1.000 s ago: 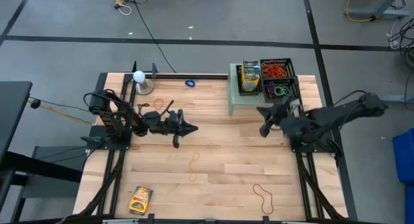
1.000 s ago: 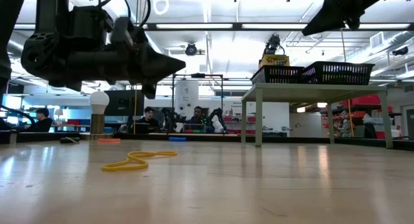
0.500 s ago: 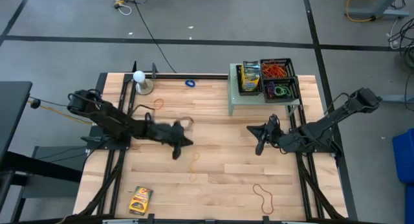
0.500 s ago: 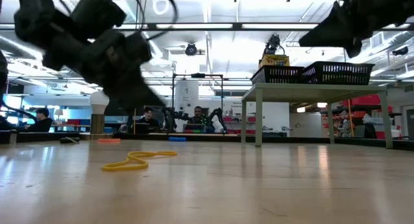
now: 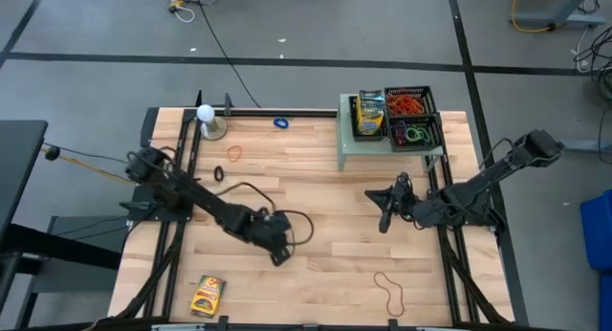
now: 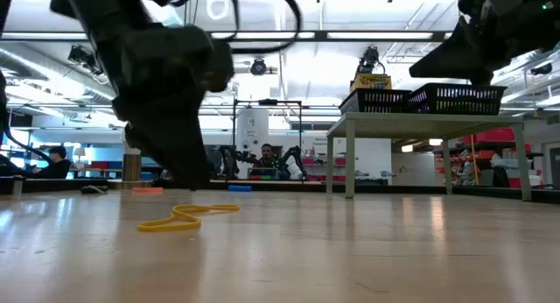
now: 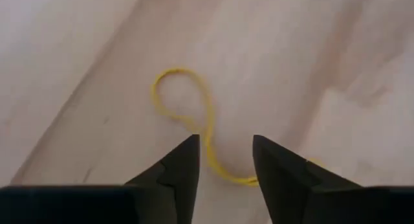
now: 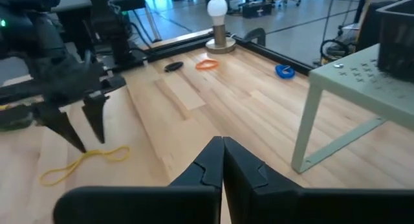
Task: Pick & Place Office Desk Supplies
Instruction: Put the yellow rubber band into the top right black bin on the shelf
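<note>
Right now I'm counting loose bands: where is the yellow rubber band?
The yellow rubber band lies on the table's middle, directly under the open left gripper; the low view shows it flat on the wood.

You've got the left claw (image 7: 223,160) spread right over the yellow rubber band (image 7: 194,114), bare table (image 5: 335,226) on every side of it. Open wood runs between both arms; the right claw (image 5: 384,219) hangs pinched together mid-table, well apart. Watch the green stand (image 5: 349,149) with its black baskets (image 5: 411,116) at the far right. The white ball (image 5: 205,112) sits at the far left edge. Near corner: a crayon box (image 5: 207,294) and a tan rubber band (image 5: 390,293).
</note>
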